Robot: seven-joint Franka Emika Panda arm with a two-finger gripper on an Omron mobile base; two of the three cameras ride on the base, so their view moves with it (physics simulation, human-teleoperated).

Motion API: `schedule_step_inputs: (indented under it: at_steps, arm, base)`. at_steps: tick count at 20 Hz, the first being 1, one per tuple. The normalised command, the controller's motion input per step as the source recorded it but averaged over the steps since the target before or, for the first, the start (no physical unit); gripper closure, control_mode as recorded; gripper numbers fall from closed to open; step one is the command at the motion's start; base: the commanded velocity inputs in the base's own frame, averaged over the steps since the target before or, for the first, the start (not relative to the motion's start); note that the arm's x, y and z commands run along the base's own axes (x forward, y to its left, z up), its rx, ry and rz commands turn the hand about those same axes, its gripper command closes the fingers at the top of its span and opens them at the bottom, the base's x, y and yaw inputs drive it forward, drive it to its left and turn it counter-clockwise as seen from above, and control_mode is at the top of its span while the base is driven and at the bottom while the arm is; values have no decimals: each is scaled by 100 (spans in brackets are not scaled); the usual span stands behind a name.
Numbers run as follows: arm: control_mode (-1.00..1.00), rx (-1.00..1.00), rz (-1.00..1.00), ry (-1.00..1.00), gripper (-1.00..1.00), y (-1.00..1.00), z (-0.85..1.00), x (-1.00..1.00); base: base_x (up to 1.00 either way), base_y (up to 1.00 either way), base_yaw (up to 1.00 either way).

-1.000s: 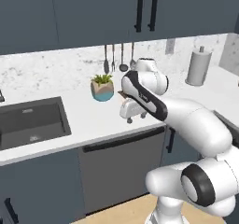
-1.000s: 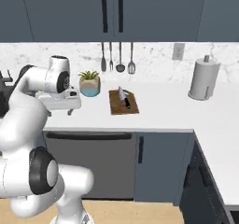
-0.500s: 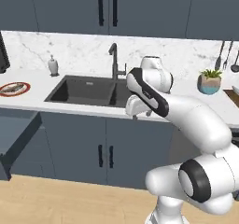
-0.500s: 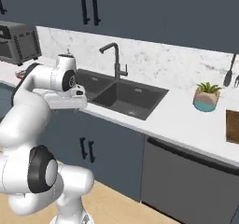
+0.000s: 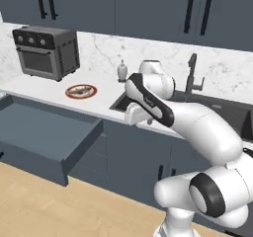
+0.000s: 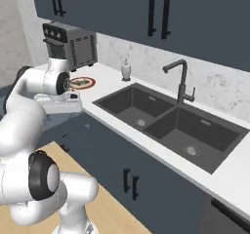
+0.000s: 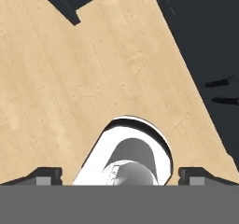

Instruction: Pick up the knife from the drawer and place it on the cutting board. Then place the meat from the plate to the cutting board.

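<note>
The base has driven left along the counter, so the open drawer (image 5: 47, 132) and the plate (image 5: 81, 91) with the meat (image 5: 82, 90) now come in view, while the gripper (image 7: 119, 176), jaws wide apart and empty, points at the floor, the knife already on the cutting board, out of view.

counter (image 5: 39, 90) | on it: toaster oven (image 5: 48, 52), plate (image 5: 81, 91) w/ meat (image 5: 82, 89), soap btl (image 5: 121, 71)

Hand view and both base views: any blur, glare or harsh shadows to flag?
Hand view: sharp, evenly lit floor, pincer open and empty. Left base view: soft, slightly blurred edges, plate detail indistinct, open drawer flat-shaded. Right base view: no glare, sink uniformly dark.
</note>
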Motion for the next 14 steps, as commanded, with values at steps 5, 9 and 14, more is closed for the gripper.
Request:
schedule_step_inputs:
  at_steps: [5,9,14]
  arm:
    - [100,0,0,0,-100,0,0,0]
    - [100,0,0,0,-100,0,0,0]
    - [100,0,0,0,-100,0,0,0]
  base:
    - [99,2,10]
    - [63,29,11]
    - [42,42,11]
